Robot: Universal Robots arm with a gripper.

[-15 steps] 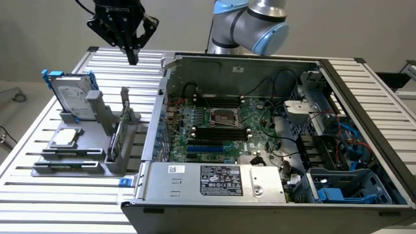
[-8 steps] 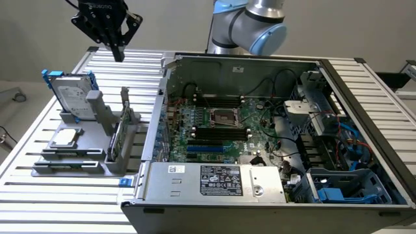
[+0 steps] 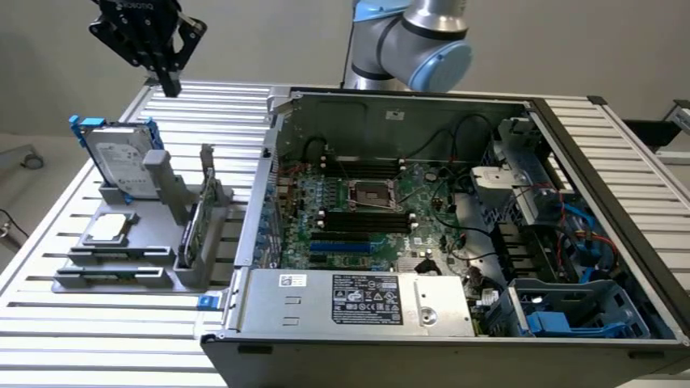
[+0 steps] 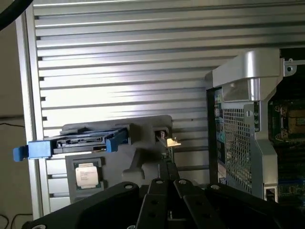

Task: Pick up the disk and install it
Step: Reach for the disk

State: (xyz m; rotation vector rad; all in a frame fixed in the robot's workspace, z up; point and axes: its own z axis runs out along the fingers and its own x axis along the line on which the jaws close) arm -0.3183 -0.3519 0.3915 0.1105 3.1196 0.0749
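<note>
Exterior view: the claw is seen closed and empty, held high above the far corner of the surface at that view's left, touching nothing. The disk is stood on edge in a grey stand near the same edge of the surface, beside the open computer case, so the approach for the pick-up is judged to be in hand. For a grasp, the claw would need to be opened, lined up with the disk and lowered squarely over it.
</note>
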